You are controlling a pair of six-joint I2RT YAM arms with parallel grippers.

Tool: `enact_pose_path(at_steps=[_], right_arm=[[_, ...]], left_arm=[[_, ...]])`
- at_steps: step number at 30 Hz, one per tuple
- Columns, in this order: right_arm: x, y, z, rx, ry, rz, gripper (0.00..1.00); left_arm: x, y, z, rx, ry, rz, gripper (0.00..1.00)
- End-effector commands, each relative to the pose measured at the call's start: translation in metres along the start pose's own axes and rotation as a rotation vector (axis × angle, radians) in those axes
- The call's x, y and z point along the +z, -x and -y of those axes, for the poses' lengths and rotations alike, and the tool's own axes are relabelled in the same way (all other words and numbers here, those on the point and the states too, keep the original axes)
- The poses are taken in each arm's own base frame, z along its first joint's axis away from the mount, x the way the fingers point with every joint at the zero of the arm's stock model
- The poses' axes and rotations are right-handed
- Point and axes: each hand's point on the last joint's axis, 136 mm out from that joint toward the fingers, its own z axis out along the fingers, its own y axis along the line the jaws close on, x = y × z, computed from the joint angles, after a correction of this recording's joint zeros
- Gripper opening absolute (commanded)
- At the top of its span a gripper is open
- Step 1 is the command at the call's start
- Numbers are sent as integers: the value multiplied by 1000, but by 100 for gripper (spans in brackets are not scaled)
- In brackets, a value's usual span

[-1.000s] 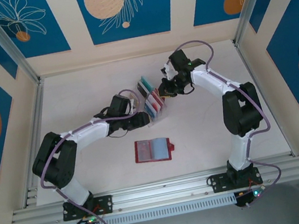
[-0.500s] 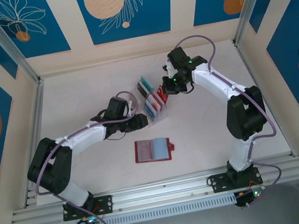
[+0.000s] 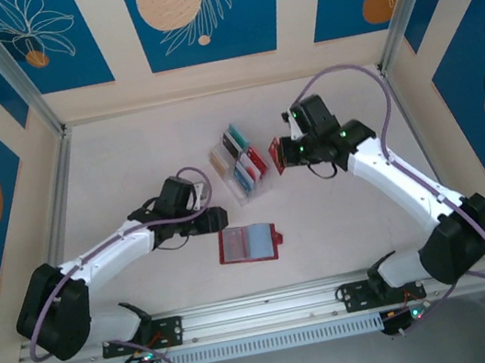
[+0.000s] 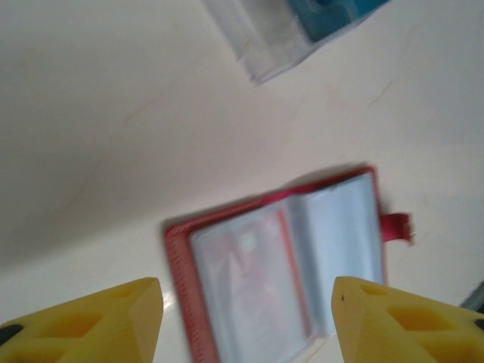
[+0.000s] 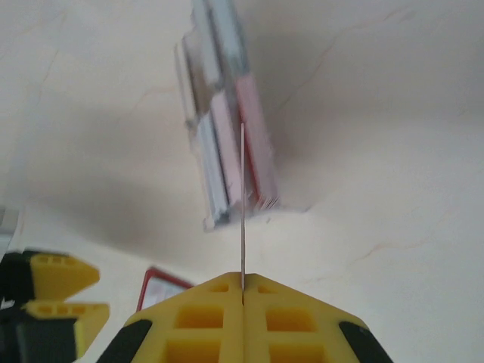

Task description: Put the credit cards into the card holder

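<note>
Top external shows the right jaws pinching 1 red card (image 3: 276, 155) on edge, just right of the clear rack (image 3: 241, 197) where the other credit cards (image 3: 245, 174) stand. The card holder (image 3: 248, 244) lies open and flat on the tabletop (image 3: 125, 145), near and left of that card, its long axis running left to right. The left jaws, spread and empty, hover at its far-left corner, nearer than the right. We judge the card must travel near-left and tip flat to meet a slot.
</note>
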Motion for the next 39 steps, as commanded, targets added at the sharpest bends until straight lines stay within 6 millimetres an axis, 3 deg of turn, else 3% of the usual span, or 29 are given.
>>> enact_pose_path(at_steps=[1,6,9,17,29,39], right_arm=[[17,-38,-35,2,198,-84,0],[41,-91,-56,13,317,-188,0],[57,-116,-58,42,331,-241,0],[90,-159,-55,83,308,-344,0],[100,-178,-45,113,277,-390,0],[88,-179,-43,145,294,-373,0]], left_arm=[[3,-27,-19,60,100,-75,61],[14,-32,-29,112,199,-102,61],[24,-31,-28,123,206,-110,60],[38,-35,-34,153,270,-128,57],[47,-58,-46,111,270,-157,49],[54,-65,-47,106,266,-171,46]])
